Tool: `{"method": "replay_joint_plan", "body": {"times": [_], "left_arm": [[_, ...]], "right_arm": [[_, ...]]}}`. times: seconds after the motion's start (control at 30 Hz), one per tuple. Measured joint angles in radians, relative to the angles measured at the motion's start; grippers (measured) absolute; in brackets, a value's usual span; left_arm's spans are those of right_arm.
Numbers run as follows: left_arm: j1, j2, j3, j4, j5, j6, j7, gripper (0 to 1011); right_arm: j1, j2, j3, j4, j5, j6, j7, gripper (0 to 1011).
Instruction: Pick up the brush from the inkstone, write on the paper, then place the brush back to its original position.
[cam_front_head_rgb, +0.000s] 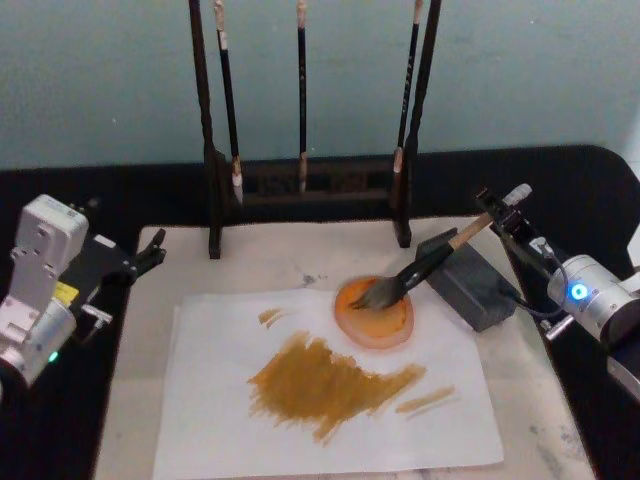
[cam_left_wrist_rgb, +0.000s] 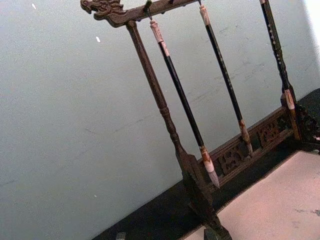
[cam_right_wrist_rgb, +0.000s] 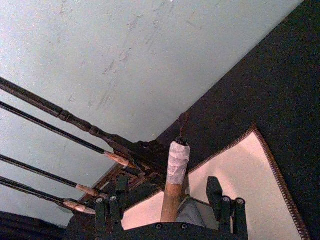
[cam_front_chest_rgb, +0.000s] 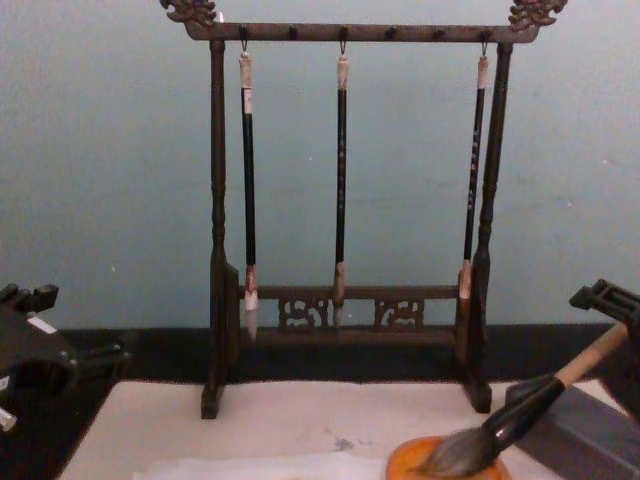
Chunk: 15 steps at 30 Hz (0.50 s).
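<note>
The brush (cam_front_head_rgb: 430, 262) lies slanted, its black ferrule resting on the dark grey inkstone (cam_front_head_rgb: 478, 288) and its bristles in a shallow orange dish (cam_front_head_rgb: 375, 315). My right gripper (cam_front_head_rgb: 500, 208) is at the taped top end of the tan handle (cam_right_wrist_rgb: 176, 165). Its fingers (cam_right_wrist_rgb: 224, 204) stand open on either side of the handle, well clear of it. The white paper (cam_front_head_rgb: 330, 430) lies on the cream mat (cam_front_head_rgb: 200, 262) and carries broad ochre strokes. My left gripper (cam_front_head_rgb: 150, 250) is parked open at the mat's left edge.
A dark wooden brush rack (cam_front_head_rgb: 305, 190) with three thin hanging brushes (cam_front_chest_rgb: 341, 180) stands at the back of the mat. Black cloth (cam_front_head_rgb: 580, 190) surrounds the mat. A teal wall rises behind.
</note>
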Motion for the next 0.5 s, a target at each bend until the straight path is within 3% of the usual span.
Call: {"method": "replay_joint_plan", "body": {"times": [0.27, 0.5], "left_arm": [[0.0, 0.0, 0.0, 0.0, 0.0, 0.0, 0.0, 1010], [0.0, 0.0, 0.0, 0.0, 0.0, 0.0, 0.0, 1010]], "right_arm": [[-0.002, -0.001, 0.003, -0.002, 0.0, 0.001, -0.001, 1000], [-0.003, -0.001, 0.004, -0.003, 0.0, 0.001, -0.002, 860]]}}
